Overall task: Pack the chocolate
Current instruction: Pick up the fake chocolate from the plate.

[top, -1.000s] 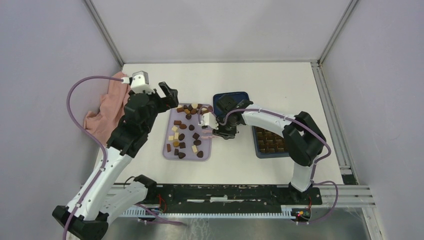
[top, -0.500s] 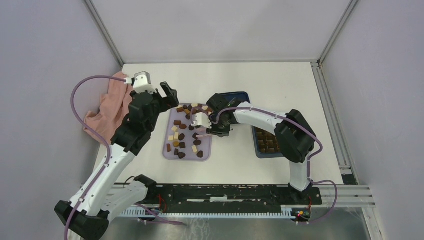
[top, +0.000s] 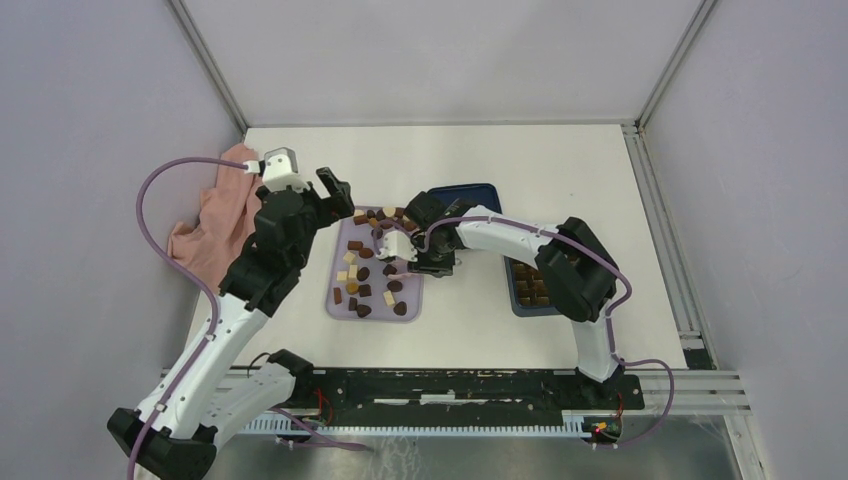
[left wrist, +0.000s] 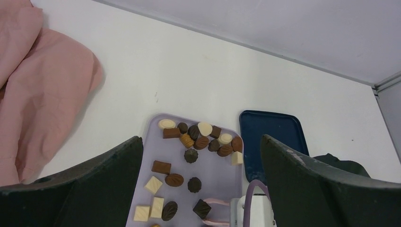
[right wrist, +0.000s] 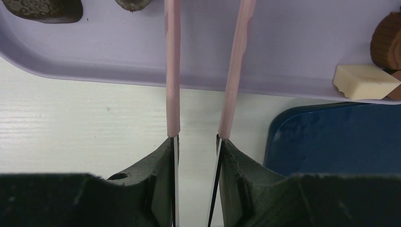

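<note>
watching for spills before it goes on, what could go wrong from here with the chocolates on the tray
The right pincer holds nothing and reaches thinly across the lilac tray's rim; dropping lower might catch the rim and jolt the chocolates. The left pincer, wide open, hangs by the same tray, so the arms could bump.

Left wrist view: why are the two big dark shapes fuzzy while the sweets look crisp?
Left wrist view: they are the fingers of the left gripper, too near the lens to focus; the chocolate is sharp. Top view: even light, faint shadows.
</note>
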{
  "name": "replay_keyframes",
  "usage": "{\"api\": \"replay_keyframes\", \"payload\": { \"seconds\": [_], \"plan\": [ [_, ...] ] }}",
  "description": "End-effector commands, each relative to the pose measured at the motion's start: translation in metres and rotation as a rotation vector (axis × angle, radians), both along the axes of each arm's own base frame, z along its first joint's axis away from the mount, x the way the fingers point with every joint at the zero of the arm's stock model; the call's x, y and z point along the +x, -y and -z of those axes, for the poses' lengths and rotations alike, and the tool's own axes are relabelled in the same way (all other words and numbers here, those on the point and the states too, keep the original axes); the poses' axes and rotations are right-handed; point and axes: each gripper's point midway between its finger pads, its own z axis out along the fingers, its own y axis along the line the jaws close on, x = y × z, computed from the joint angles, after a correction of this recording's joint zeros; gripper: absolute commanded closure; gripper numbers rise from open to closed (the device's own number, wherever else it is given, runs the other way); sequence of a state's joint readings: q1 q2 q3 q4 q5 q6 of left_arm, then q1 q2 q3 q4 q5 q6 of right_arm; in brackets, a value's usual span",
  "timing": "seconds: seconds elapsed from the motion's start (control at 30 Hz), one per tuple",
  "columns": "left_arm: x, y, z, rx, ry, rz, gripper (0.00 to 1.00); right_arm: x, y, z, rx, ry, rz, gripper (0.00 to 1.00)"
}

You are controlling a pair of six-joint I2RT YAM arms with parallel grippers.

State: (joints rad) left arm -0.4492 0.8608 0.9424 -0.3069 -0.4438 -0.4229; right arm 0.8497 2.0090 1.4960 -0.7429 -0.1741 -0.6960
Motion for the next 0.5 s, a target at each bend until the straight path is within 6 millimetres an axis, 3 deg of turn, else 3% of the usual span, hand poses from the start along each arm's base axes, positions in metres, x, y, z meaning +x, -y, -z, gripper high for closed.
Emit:
{"api": "replay_keyframes", "payload": {
  "seconds": [0.0, 0.47],
  "plan": [
    [-0.0005, -0.0050, -0.0074, -0.038, 0.032, -0.035, 0.03, 0.0093, -0.0133, -0.0121, 0.011, 0.051, 0.001, 0.61],
    [-0.0020, -0.0047, -0.0088, -0.051, 0.038, -0.033, 0.03, 0.0085, -0.0194, -0.0089, 0.002, 0.050, 0.015, 0.59]
  ]
}}
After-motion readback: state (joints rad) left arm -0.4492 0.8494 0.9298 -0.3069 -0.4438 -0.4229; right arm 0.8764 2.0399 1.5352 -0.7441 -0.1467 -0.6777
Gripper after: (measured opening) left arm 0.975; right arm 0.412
